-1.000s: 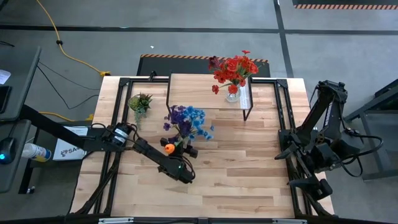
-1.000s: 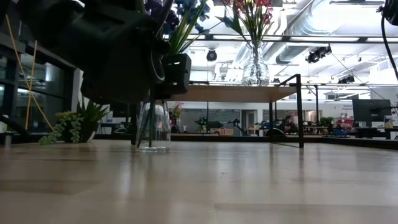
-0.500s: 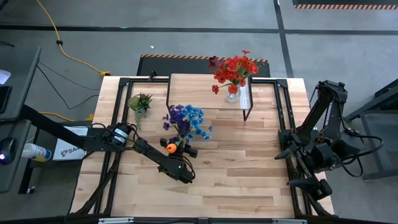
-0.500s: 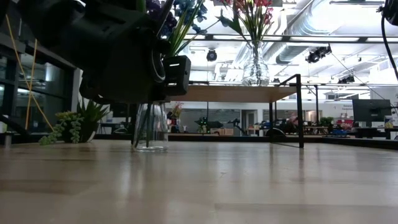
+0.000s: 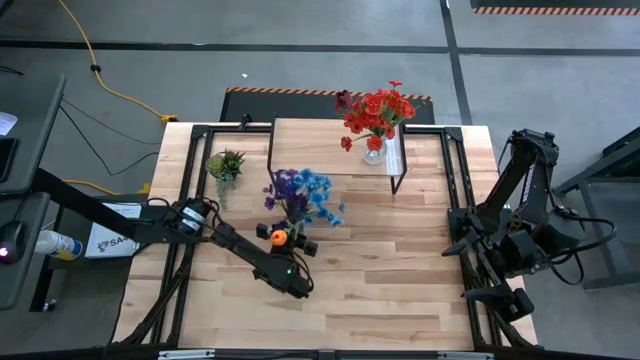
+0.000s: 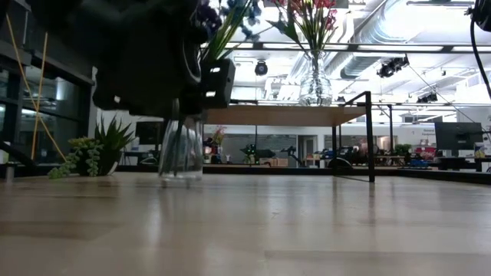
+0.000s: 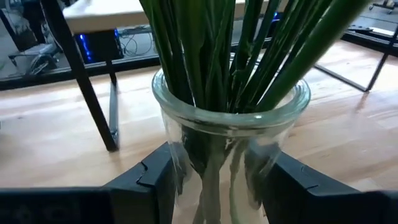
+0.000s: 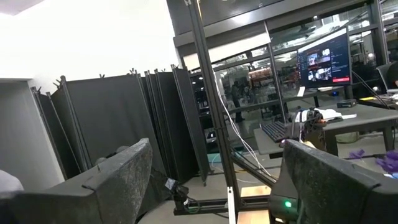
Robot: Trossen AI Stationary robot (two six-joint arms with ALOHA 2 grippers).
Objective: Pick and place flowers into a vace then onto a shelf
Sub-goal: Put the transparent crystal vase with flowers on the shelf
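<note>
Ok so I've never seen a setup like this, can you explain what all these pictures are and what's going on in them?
This is one moment seen by four cameras: one above the table, one at tabletop height, and one on each arm's wrist. Two dark robot arms work at a wooden table.

The left end effector is closed on a glass vase full of green-stemmed flowers with blue and purple blooms, near the middle of the table. The left wrist view shows its two dark fingers on either side of the glass.

On a small shelf at the far edge stands a second vase of red flowers. A little green plant sits beside the shelf.

The right end effector waits open at the table's right side, holding nothing.
</note>
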